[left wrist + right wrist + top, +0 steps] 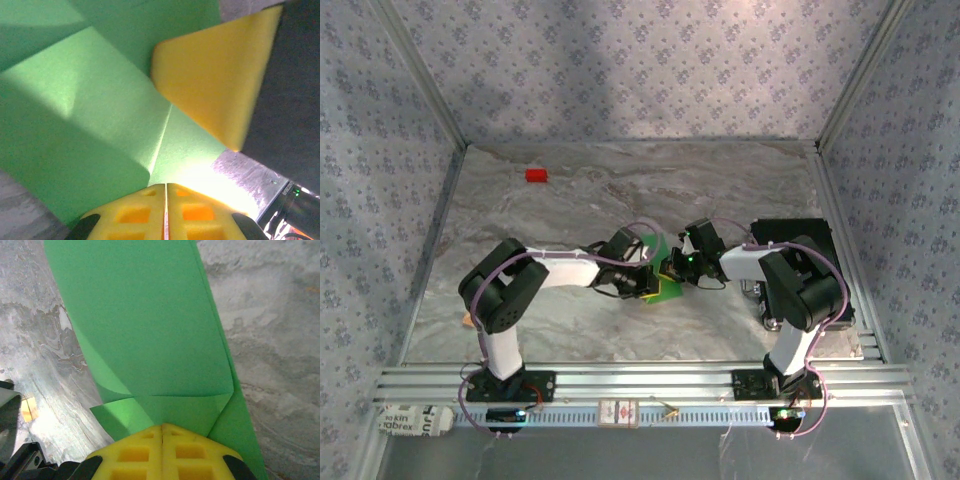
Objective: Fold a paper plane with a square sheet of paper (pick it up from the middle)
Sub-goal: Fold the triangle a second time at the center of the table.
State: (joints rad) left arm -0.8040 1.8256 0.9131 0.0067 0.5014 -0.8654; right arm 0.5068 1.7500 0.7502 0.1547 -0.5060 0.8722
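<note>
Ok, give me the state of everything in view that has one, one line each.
green paper: partly folded, creased, pinched by the right gripper.
left gripper: nearly shut, empty, over the green paper.
right gripper: shut on the green paper.
red block: lying flat at the far left, untouched.

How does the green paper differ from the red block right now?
The green paper is a wide, thin, creased sheet; the red block is small and chunky. The paper sits near the middle, pinched by the right end effector; the block lies untouched at the far left. Both are plain, single-coloured.
</note>
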